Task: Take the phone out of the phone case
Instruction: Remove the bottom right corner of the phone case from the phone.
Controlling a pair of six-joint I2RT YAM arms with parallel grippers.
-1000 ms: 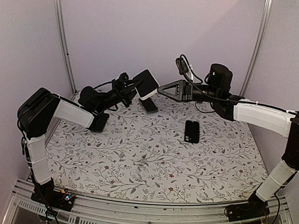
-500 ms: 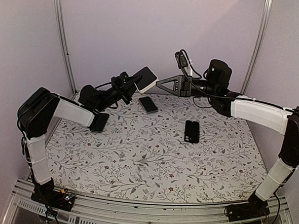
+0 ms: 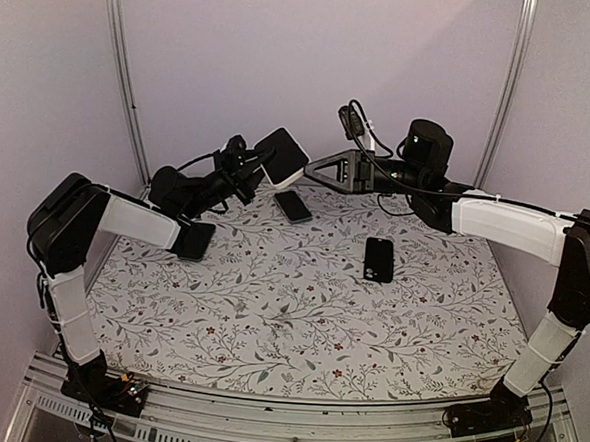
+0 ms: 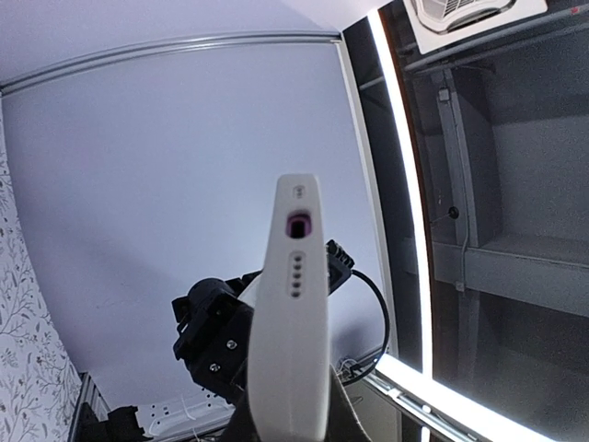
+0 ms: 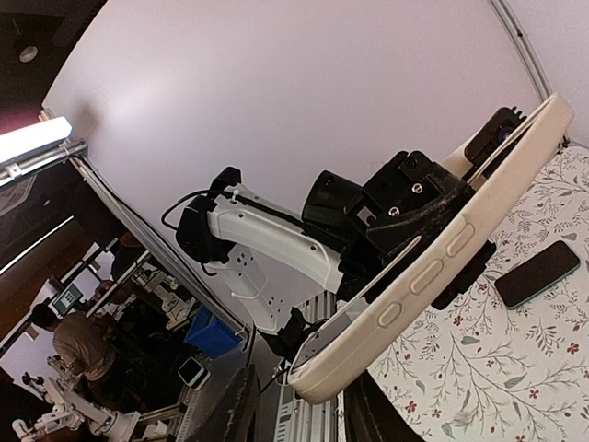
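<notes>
Your desk (image 3: 299, 321), covered in white cloth printed with leaves and flowers, carries a black phone-shaped slab (image 3: 379, 259) right of centre, a second black slab (image 3: 294, 206) at the back, and a third dark slab (image 3: 195, 241) at the left.

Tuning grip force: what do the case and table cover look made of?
Case: cream, matte, likely silicone or soft plastic; buttons are moulded into its rounded edge. Table cover: matte floral print without glare, probably cloth or vinyl; cannot tell which.

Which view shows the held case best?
Right wrist: the case fills it, long side and buttons clear. Left wrist shows only its port end; top shows it small in the left gripper.
</notes>
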